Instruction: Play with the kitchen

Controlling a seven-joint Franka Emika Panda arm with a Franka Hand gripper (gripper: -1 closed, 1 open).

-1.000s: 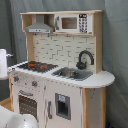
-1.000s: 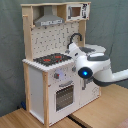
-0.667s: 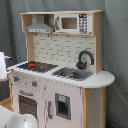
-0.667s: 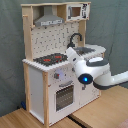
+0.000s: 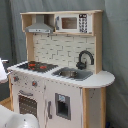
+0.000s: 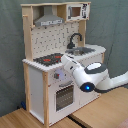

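Observation:
The kitchen (image 5: 60, 75) is a tall white and light-wood toy with a black faucet (image 5: 85, 57), a sink (image 5: 72, 73), a red-ringed hob (image 5: 36, 65), a grey hood (image 5: 39, 27) and a small microwave (image 5: 75, 22). Its front carries knobs (image 5: 34, 83) and an oven window (image 5: 27, 105). In the second exterior view my white arm reaches in from the right across the kitchen (image 6: 45, 85). My gripper (image 6: 65, 61) is in the air in front of the kitchen, short of the hob (image 6: 50, 59). A white piece of it shows at the first exterior view's left edge.
A grey curtain (image 5: 115, 55) hangs behind the kitchen. Wooden boards (image 6: 100, 112) lie in front of it in the second exterior view. A white rounded part of the arm (image 5: 15, 120) fills the first exterior view's bottom left corner.
The arm has swung toward the second exterior view's left and slightly down, in the air in front of the kitchen. A white piece is still at the first exterior view's left edge.

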